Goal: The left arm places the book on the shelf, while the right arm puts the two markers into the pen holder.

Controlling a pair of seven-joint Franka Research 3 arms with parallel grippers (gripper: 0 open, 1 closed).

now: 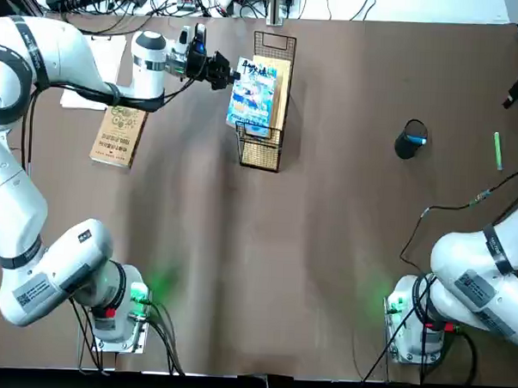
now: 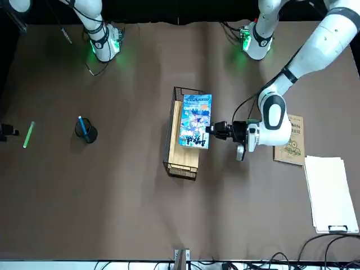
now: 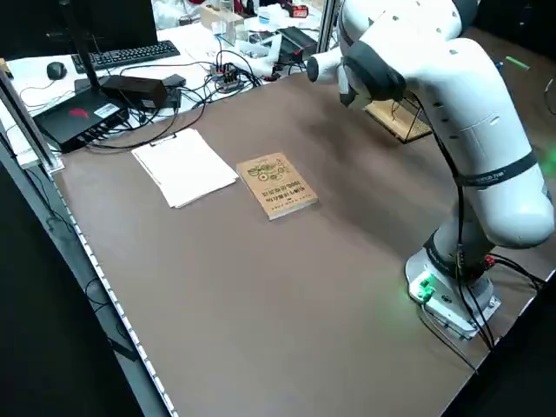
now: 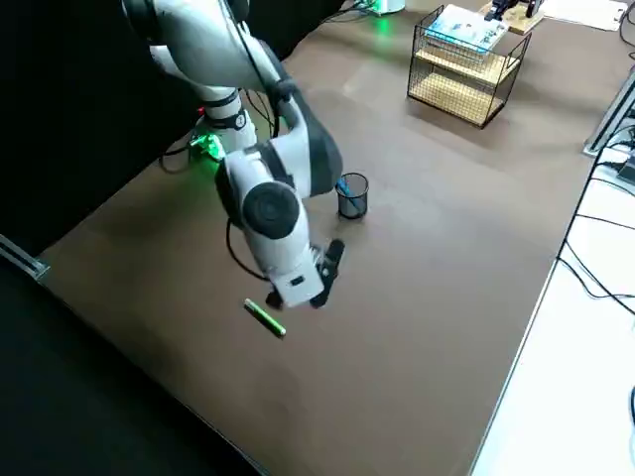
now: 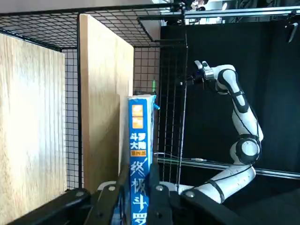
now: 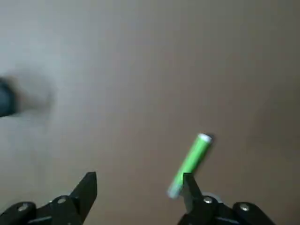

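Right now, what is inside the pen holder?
The blue marker stands in the pen holder, its upper end leaning out past the rim. The cup's bottom is hidden by its dark mesh wall, so anything lying there can't be made out.

You have two books, one blue point(image 1: 253, 95) and one brown kraft-covered point(image 1: 118, 136), left of centre in the top view. There, you have two markers, one blue point(image 1: 417, 140) and one green point(image 1: 497, 151), and one pen holder point(image 1: 406, 145) toward the right, plus one shelf point(image 1: 261, 156) near upper centre.
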